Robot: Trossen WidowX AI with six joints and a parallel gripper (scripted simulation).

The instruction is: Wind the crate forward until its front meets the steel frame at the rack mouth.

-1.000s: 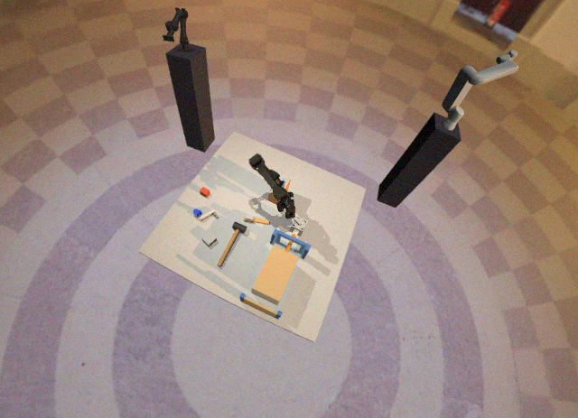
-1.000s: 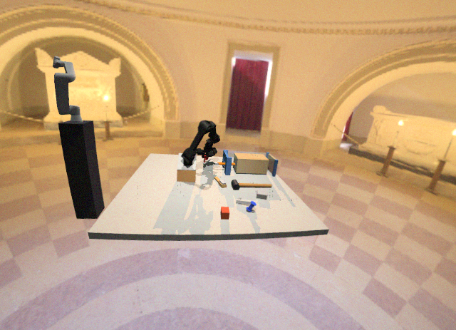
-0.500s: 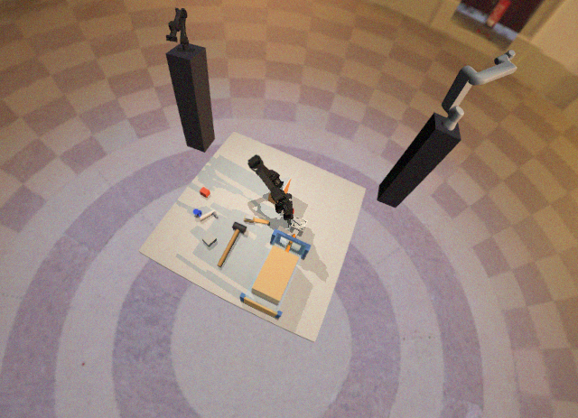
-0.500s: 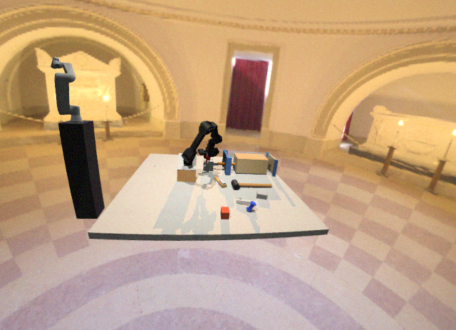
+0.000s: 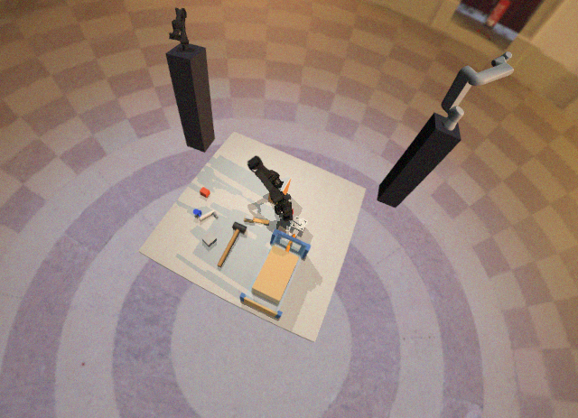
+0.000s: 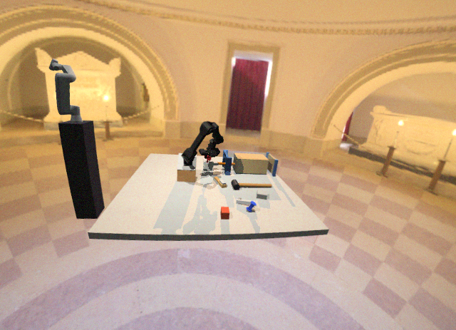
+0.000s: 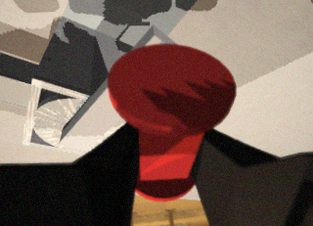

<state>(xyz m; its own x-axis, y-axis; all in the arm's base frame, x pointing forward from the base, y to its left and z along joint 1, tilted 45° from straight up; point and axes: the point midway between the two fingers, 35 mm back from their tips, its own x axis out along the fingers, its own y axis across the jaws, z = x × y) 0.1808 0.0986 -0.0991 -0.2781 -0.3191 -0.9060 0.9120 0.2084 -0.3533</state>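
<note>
"Hand (image 5: 285,214) (image 6: 209,156) (image 7: 160,126): state?"

"Clenched on the red knob (image 5: 292,213) (image 6: 208,159) (image 7: 171,86). Looks like the handle's grip."

"Winch (image 5: 298,226) (image 7: 54,120), which way?"

"Just beside the hand, on the frame (image 5: 282,233) (image 6: 227,166) side. Wrist view has it left of the knob. Grey bar (image 7: 88,109) slants from behind the knob toward it; I'd call that the crank arm."

"Key in the hole?"

"Can't tell, hidden. If seated, swing the knob round the winch, not straight at the crate. Turning sense: can't tell either."

"Crate (image 5: 275,275) (image 6: 251,162)?"

"Past the frame from the hand, long side running away from it, looks flat. Strap (image 5: 288,246) (image 6: 221,163) goes through the frame. Front's near the steel; contact unclear. I'd go slow so it doesn't tip."
</note>
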